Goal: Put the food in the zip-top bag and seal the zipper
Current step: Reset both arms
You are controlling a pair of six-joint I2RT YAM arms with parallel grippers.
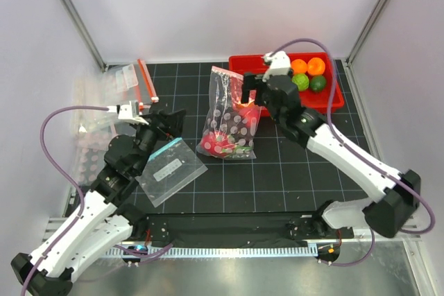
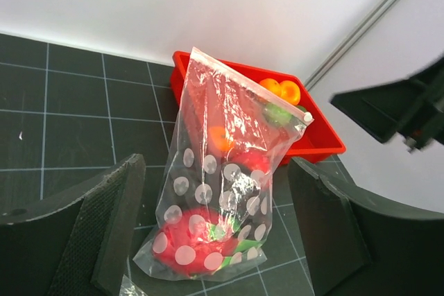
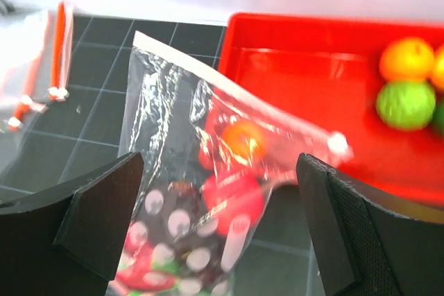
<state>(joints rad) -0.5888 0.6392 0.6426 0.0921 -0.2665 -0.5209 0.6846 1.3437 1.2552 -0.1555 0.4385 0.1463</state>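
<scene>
The dotted zip-top bag [image 1: 229, 117] stands leaning at the table's middle, mouth up. Inside it lie the pink dragon fruit [image 2: 187, 237] at the bottom and a red round fruit [image 3: 236, 192] higher up. An orange round piece [image 3: 243, 140] shows through the plastic near the top. The zipper [image 3: 229, 91] runs across the mouth to a white slider [image 3: 338, 145]. I cannot tell whether it is sealed. My right gripper [image 1: 250, 91] is open and empty beside the bag's upper right. My left gripper [image 1: 170, 121] is open and empty left of the bag.
A red tray [image 1: 326, 98] at the back right holds orange and green fruits [image 1: 309, 74]. The plain clear bag with teal strip and white label [image 1: 170, 168] lies flat by my left arm. More bags with red strips [image 1: 135, 81] lie at the back left.
</scene>
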